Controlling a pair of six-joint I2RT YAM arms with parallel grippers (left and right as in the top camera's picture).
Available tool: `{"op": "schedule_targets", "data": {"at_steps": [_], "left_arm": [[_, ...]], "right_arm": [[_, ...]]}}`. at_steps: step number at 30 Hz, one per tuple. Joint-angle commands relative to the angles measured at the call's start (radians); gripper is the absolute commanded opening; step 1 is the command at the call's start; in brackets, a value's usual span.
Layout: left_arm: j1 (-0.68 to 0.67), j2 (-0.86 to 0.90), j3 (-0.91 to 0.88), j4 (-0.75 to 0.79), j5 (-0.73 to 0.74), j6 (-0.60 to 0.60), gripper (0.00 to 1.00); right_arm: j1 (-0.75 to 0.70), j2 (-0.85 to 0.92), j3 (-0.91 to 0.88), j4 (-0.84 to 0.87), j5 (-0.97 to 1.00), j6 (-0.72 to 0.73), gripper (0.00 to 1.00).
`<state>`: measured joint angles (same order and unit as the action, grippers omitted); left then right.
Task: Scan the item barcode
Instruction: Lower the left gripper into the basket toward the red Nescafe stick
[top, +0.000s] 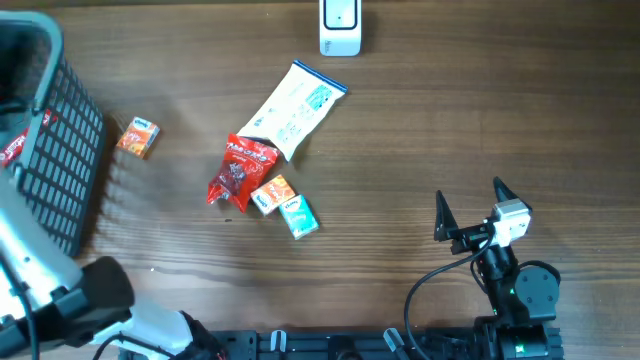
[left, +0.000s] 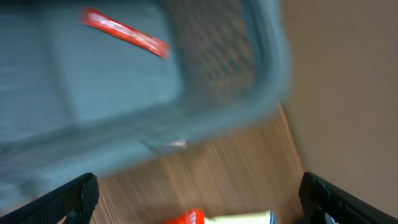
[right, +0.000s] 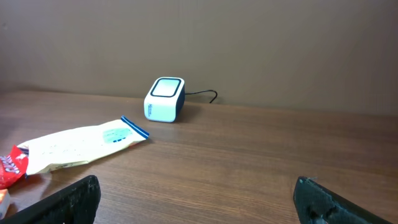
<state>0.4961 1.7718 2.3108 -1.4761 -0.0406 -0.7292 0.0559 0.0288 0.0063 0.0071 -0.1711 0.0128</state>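
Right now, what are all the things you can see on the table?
basket: 1, dark grey, left edge
red packet: 1, in basket
scanner: 1, white, far edge
pouch: 1, white and blue, centre
snack bag: 1, red, against the pouch
orange boxes: 2, one near basket, one by snack bag
teal box: 1, beside an orange box
table: 1, brown wood
left gripper: 1, black, open, by basket
right gripper: 1, black, open, near right

The scanner stands at the middle of the table's far edge. Before it, toward the centre, lies the pouch, its near end touching the snack bag. The first small box and the second small box sit together just right of that bag. A lone box lies beside the basket at the left edge, with a packet inside the basket. My right gripper is toward the near-right corner.
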Motion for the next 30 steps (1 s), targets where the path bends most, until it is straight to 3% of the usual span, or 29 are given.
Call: {"op": "schedule_targets", "data": {"at_steps": [1,8,18,30], "left_arm": [[0.122,0.042,0.005,0.002,-0.036,-0.118,1.00],[0.172,0.180,0.005,0.063,-0.036,-0.124,1.00],[0.172,0.348,0.005,0.285,-0.053,-0.125,1.00],[0.172,0.562,0.005,0.361,-0.074,-0.201,0.99]], "right_arm": [[-0.004,0.001,-0.001,0.003,0.011,-0.012,1.00],[-0.004,0.001,-0.001,0.003,0.011,-0.012,1.00],[-0.004,0.001,-0.001,0.003,0.011,-0.012,1.00],[-0.004,0.001,-0.001,0.003,0.011,-0.012,1.00]]}}
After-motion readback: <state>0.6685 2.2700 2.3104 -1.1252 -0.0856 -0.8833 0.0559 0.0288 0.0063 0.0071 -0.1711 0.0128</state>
